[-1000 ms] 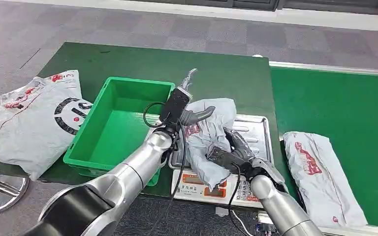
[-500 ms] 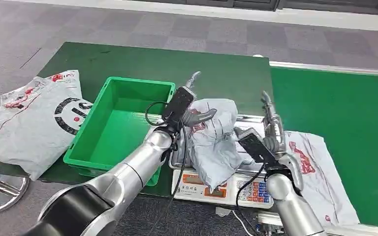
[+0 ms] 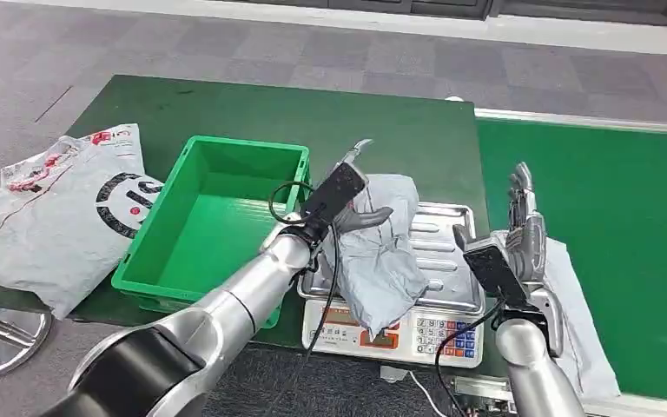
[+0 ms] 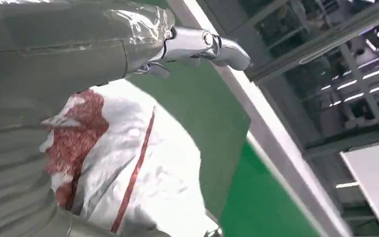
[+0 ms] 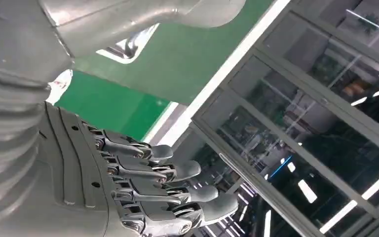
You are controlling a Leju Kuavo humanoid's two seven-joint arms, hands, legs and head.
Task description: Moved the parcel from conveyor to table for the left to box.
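Note:
A crumpled grey parcel with red print lies on the steel tray of a scale, one end hanging over the scale's front. My left hand is on its upper end, thumb pressed across the wrap and one finger pointing away. The left wrist view shows the parcel right against the palm, with a silver finger stretched out beyond it. My right hand is raised beside the tray's right edge, fingers straight and apart, holding nothing. A green crate stands empty just left of the scale.
A second grey parcel lies on the green conveyor under my right arm. A large grey bag with black print covers the table's left end. The scale's keypad faces the front edge. Dark green table top lies behind the crate.
My right hand has let go of the parcel and swung right and up, its fingers still open. The parcel has settled onto the tray, and my left hand has shifted slightly right with it.

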